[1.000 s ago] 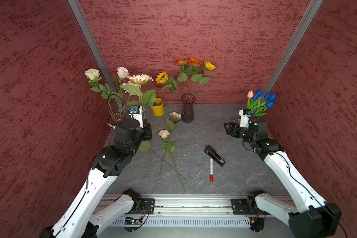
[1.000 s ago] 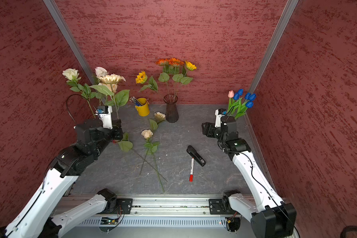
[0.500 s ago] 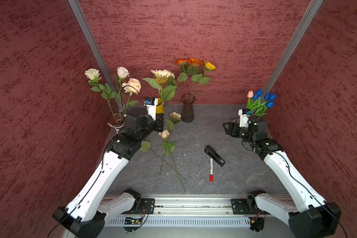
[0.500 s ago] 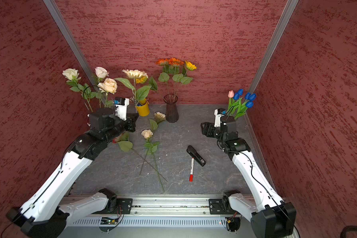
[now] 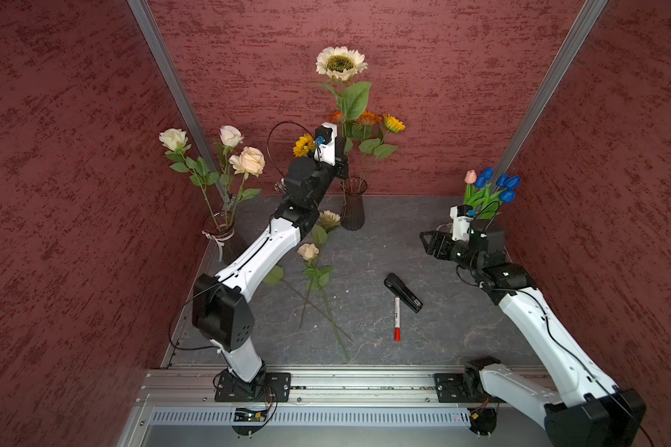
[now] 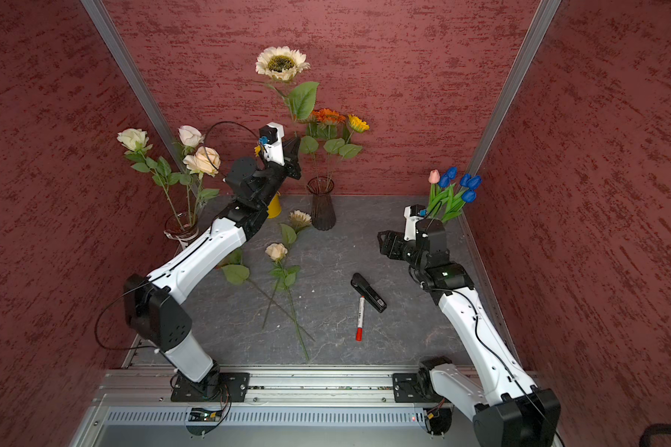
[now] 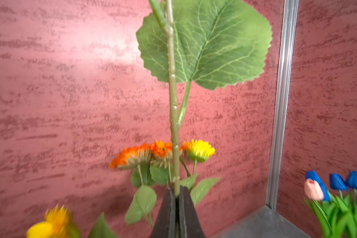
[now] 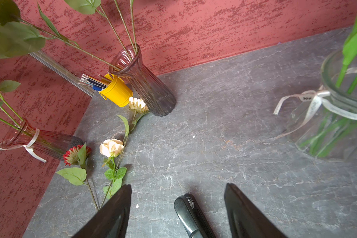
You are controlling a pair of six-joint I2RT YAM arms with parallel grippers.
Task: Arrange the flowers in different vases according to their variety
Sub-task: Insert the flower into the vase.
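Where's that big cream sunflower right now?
In both top views the cream sunflower is held high near the back wall, its stem in the left gripper, above the ribbed vase.
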